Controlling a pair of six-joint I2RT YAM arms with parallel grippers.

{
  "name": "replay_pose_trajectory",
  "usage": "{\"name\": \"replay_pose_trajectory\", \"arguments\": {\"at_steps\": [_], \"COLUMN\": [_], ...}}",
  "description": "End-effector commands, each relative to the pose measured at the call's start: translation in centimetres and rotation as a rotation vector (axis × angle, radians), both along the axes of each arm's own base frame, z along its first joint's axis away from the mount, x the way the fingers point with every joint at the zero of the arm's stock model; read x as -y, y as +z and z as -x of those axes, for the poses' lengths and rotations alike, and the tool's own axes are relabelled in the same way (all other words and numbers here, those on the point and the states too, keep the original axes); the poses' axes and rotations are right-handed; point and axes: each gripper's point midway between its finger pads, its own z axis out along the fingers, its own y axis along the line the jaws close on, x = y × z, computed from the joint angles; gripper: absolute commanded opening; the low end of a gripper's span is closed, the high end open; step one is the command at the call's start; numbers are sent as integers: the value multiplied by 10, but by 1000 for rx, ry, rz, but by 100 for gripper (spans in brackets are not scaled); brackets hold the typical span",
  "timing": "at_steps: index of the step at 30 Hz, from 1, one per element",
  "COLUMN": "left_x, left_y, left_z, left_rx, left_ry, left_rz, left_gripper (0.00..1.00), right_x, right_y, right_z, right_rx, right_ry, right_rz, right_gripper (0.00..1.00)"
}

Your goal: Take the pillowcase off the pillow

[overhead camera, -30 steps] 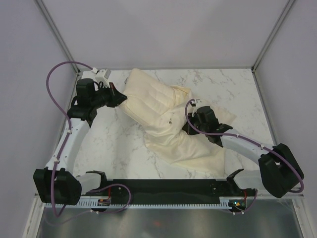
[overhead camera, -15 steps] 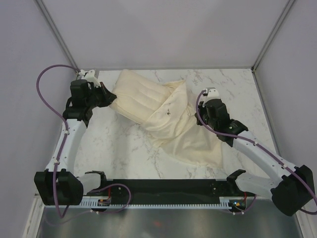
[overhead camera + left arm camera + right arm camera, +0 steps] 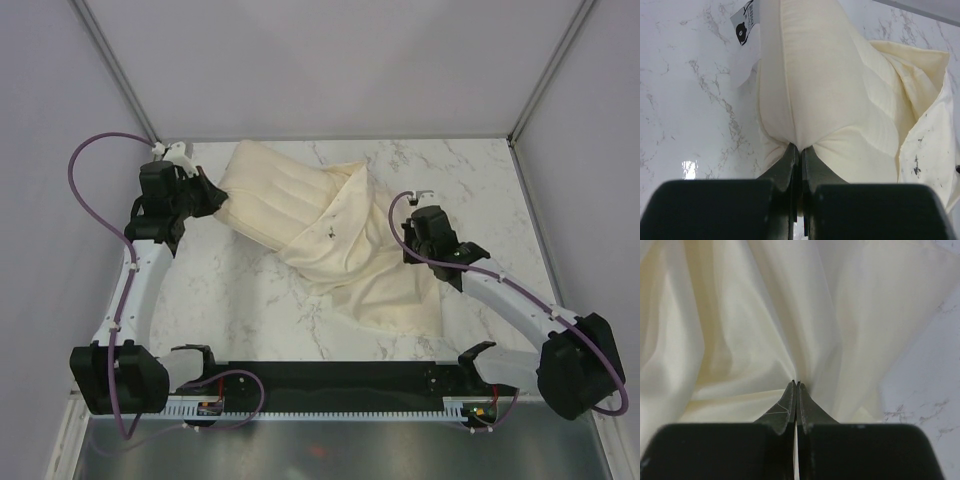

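Note:
The pillow point(image 3: 275, 198) is a padded cream cushion lying slantwise at the back left, its right end still inside the pillowcase point(image 3: 370, 270). The pillowcase is limp pale cream cloth with a small dark mark, spread toward the near right. My left gripper point(image 3: 218, 197) is shut on the pillow's left corner; it shows in the left wrist view point(image 3: 800, 148) pinching the pillow point(image 3: 830, 95). My right gripper point(image 3: 408, 247) is shut on a fold of the pillowcase; in the right wrist view point(image 3: 796, 384) the cloth point(image 3: 755, 325) bunches at the tips.
The marble table point(image 3: 220, 300) is walled by grey panels at the left, back and right. A white care label point(image 3: 746, 22) hangs from the pillow's edge. A black rail point(image 3: 330, 385) with the arm bases runs along the near edge.
My left gripper has pulled the pillow's corner farther left. My right gripper swung out right, then came back down with the cloth. More of the pillow shows outside the pillowcase.

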Motion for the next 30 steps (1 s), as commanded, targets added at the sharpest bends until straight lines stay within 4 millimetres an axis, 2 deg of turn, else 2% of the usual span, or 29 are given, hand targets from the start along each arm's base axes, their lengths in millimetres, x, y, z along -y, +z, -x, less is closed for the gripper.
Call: {"name": "replay_pose_trajectory", "arguments": {"at_steps": [1,2,3,4,5,6,8,9,11,12,13,14,16,18,19,21,25,26,29,30], "left_x": [-20,-21,-22,-28,-32,-35,-46,-35,-25,-2,13,25,56,74,77,84,74,76,75,79], "left_y": [42,41,44,44,46,53,59,67,70,67,64,60,42,26,10,-3,-42,-61,-89,-109], "left_z": [-14,-13,-12,-13,-11,-7,-1,3,6,7,6,5,3,1,-4,-6,-16,-17,-20,-19], "left_rx": [144,138,142,144,148,169,192,226,250,258,257,250,197,148,95,52,-62,-117,-209,-270], "left_ry": [91,95,98,133,159,180,258,235,214,134,78,35,-77,-132,-141,-152,-89,-99,-92,-113], "left_rz": [-45,-51,-58,-73,-83,-93,-137,-164,-205,-227,-235,-245,-241,-217,-224,-231,-292,-308,-383,-422], "left_gripper": [2,6,17,32,57,68,81,84,87,89,90,95,96,97,97,97,97,97,99,99], "right_x": [-1,-5,-6,-8,-10,-11,-16,-17,-18,-19,-19,-20,-23,-24,-25,-26,-26,-25,-27,-26], "right_y": [-9,-15,-16,-18,-22,-22,-23,-23,-24,-24,-24,-25,-25,-23,-22,-20,-15,-15,-12,-11], "right_z": [-4,-3,-4,-4,-3,-3,-3,-4,-5,-5,-6,-6,-6,-7,-7,-7,-6,-6,-4,-4], "right_rx": [-8,-27,-30,-34,-46,-46,-50,-48,-49,-50,-49,-50,-53,-48,-47,-41,-26,-25,-17,-18], "right_ry": [-6,4,9,12,13,16,23,24,24,25,24,29,33,35,36,39,44,42,49,48], "right_rz": [-1,-11,-15,-22,-28,-37,-56,-62,-69,-70,-71,-73,-84,-92,-100,-107,-113,-115,-123,-124], "right_gripper": [0,0,0,0,0,0,0,0,0,0,0,0,0,0,0,0,0,0,0,0]}}
